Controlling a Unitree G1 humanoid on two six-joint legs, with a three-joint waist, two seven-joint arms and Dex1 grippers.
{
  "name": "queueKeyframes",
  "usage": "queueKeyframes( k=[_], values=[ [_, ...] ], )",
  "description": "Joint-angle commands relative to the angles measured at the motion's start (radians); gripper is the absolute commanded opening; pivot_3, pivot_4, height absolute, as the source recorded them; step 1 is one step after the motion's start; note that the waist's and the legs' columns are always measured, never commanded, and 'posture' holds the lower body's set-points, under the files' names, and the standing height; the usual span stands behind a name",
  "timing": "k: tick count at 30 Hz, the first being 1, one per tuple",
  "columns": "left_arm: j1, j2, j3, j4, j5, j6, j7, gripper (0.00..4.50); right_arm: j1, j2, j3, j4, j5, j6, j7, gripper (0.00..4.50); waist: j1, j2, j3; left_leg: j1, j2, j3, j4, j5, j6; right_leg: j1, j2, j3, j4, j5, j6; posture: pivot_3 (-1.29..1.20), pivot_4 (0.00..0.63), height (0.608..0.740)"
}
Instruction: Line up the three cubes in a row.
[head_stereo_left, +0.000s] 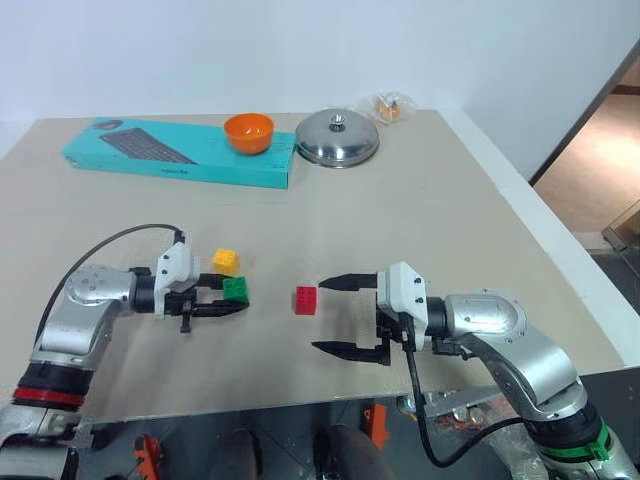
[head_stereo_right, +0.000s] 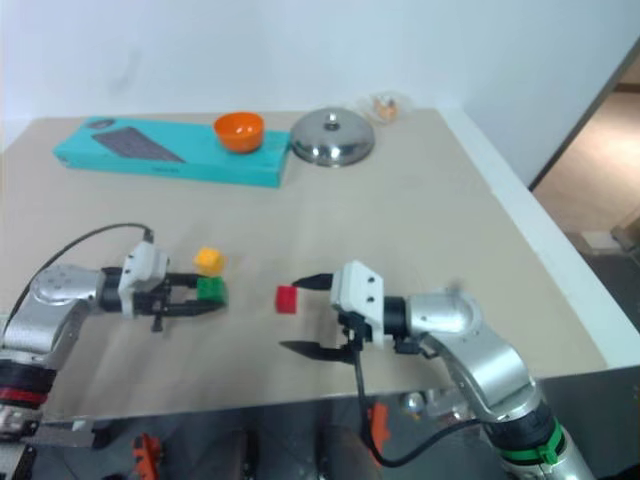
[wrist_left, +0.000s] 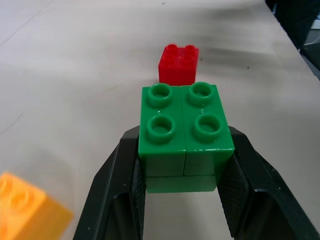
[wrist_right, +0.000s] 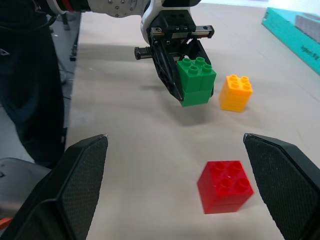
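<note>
Your left gripper (head_stereo_left: 236, 303) was clamped on the green cube (head_stereo_left: 237, 289), one black finger against each side and the studs facing up. From the right wrist view the green cube looked lifted a little off the surface (head_stereo_left: 420, 190), with its shadow below it. The yellow cube (head_stereo_left: 226, 261) sat just beside the held cube, on the far side of your left gripper and apart from the fingers, resting flat with studs up.

Straight ahead of your left gripper's fingertips lay the red cube (head_stereo_left: 306, 300), near but not touching the green one. It stood upright on the surface in the gap between your two grippers.

Your right gripper (head_stereo_left: 337, 315) faced your left one with its fingers spread wide and nothing between them. The red cube sat just in front of that open span, clear of both fingers.

Farther out, well beyond both grippers at the back of the surface, you had a teal keyboard box (head_stereo_left: 180, 153) lying flat, with an orange bowl (head_stereo_left: 248, 133) resting on its end. A metal pot lid (head_stereo_left: 337, 138) lay just beside the bowl, and a small clear packet (head_stereo_left: 389, 106) with orange contents lay near the lid at the rear edge.
</note>
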Motion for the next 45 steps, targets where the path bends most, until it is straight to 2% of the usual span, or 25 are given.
queueKeyframes(
  k=[1,10,23,36,37,43,45],
  values=[
    [-0.047,-0.014,-0.017,0.067,0.026,-0.051,-0.037,1.34,-0.005,0.002,-0.007,0.004,-0.013,-0.027,-0.007,4.50,-0.001,0.000,0.000,0.000,0.000,0.000,0.000,0.000,0.000,0.000,0.000,0.000,0.000,0.000,0.000,0.00,0.150,0.740],
    [-0.077,-0.052,-0.056,0.148,0.066,-0.137,-0.105,1.34,0.000,0.002,-0.006,0.015,-0.028,-0.043,-0.010,4.50,0.000,0.000,0.000,0.000,0.000,0.000,0.000,0.000,0.000,0.000,0.001,0.000,0.000,0.000,0.000,0.00,0.150,0.740],
    [-0.135,-0.135,-0.099,0.240,0.136,-0.193,-0.074,1.34,0.005,0.002,-0.011,0.018,-0.035,-0.038,-0.016,4.50,0.000,0.000,0.000,-0.001,-0.001,0.000,0.002,0.000,0.000,0.000,0.001,0.000,0.000,0.001,0.001,0.00,0.150,0.740],
    [-0.159,-0.145,-0.119,0.304,0.180,-0.196,-0.070,1.34,0.017,0.001,-0.009,0.016,-0.044,-0.038,-0.031,4.50,0.000,0.000,0.000,-0.001,0.000,-0.001,0.005,0.000,0.000,0.001,0.002,0.000,0.001,0.001,0.002,0.00,0.150,0.740],
    [-0.162,-0.146,-0.120,0.309,0.183,-0.198,-0.069,2.36,0.017,0.002,-0.009,0.018,-0.045,-0.038,-0.031,4.50,0.000,0.000,0.000,-0.001,0.000,-0.001,0.005,0.000,0.000,0.001,0.002,0.000,0.001,0.002,0.002,0.00,0.150,0.740],
    [-0.168,-0.129,-0.103,0.283,0.176,-0.197,-0.080,4.38,0.013,0.001,-0.011,0.025,-0.047,-0.042,-0.030,4.50,0.000,0.000,0.000,-0.001,0.000,0.000,0.006,0.000,0.000,0.001,0.002,0.000,0.001,0.002,0.002,0.00,0.150,0.740],
    [-0.161,-0.109,-0.088,0.250,0.161,-0.175,-0.082,4.45,0.015,0.000,-0.012,0.024,-0.048,-0.043,-0.029,4.50,0.000,0.000,0.000,-0.001,0.000,0.000,0.006,0.000,0.000,0.001,0.002,0.000,0.001,0.002,0.002,0.00,0.150,0.740]
  ],
)
